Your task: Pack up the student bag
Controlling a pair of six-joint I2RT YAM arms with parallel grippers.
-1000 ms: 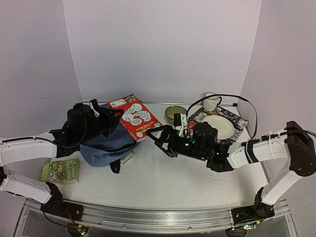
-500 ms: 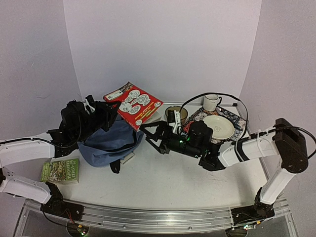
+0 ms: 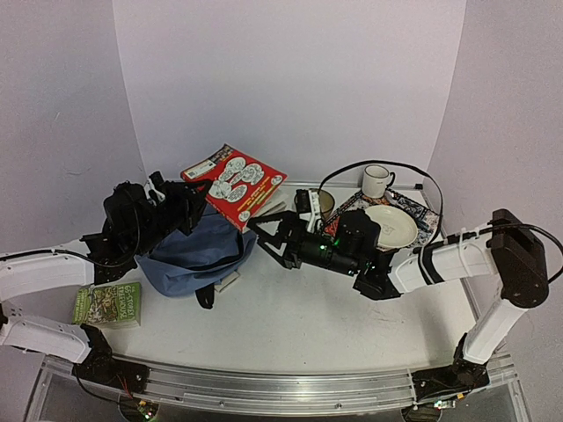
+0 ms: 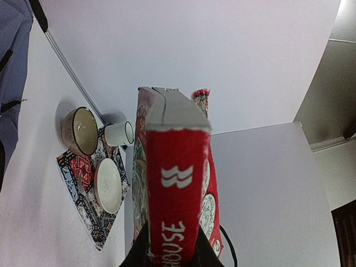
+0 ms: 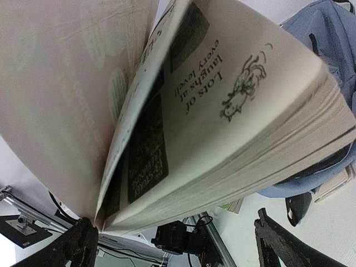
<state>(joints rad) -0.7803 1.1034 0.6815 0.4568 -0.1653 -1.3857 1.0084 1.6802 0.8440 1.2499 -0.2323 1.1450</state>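
On the top view, the left pincer [image 3: 183, 209] is nearly closed, clamped on the near-left end of the red book [image 3: 233, 180]. The book hangs tilted in the air above the back of the student bag [image 3: 198, 257]. The bag lies on the desk [image 3: 290, 312], left of centre, right under the left wrist. The right pincer [image 3: 266, 237] is spread wide, just below the book's right edge; can't tell contact from here. A green book [image 3: 107, 304] lies flat at front left, apart from the bag. Back right: bowl [image 3: 324, 202], mug [image 3: 376, 181], and plate [image 3: 393, 226] on a patterned mat [image 3: 426, 214].

Left wrist view: the red book [image 4: 175, 189] shows spine-on, and both fingers [image 4: 138, 256] pinch it at the bottom edge. The bag [image 4: 11, 50] is at upper left, with bowl [image 4: 78, 130], mug [image 4: 118, 133] and plate [image 4: 108, 185] beyond.

Right wrist view: the fingers [image 5: 78, 250] are wide apart with nothing gripped. The book's fanned pages [image 5: 222, 111] fill the frame just above them; touching or not, unclear. The bag [image 5: 328, 33] is at upper right.
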